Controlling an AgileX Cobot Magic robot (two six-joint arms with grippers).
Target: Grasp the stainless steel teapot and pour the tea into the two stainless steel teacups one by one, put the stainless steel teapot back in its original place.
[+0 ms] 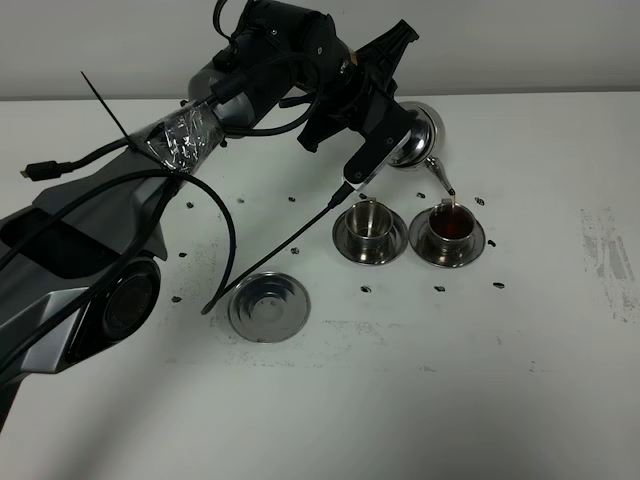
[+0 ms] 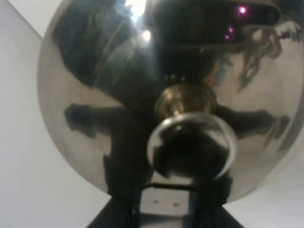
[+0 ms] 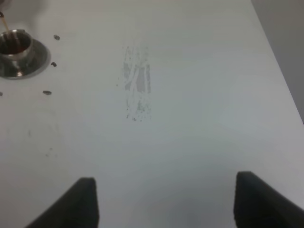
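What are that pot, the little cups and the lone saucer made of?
The teapot looks like mirror-polished steel: it reflects lights and dark shapes sharply. The empty cup, the filled cup and the bare saucer share that bright, silvery gloss with dark reflections, so probably steel too; plated metal cannot be excluded.

The stainless steel teapot [image 1: 420, 135] (mirror-bright, rounded) hangs tilted above the table, its thin spout [image 1: 440, 180] dipping over the right-hand teacup [image 1: 440, 241], which holds dark reddish tea [image 1: 452, 225]. Just beside it, the left-hand teacup [image 1: 369, 218] shows bare steel inside. The ringed saucer [image 1: 268, 304] lies flat, well apart to the front-left, bearing nothing.
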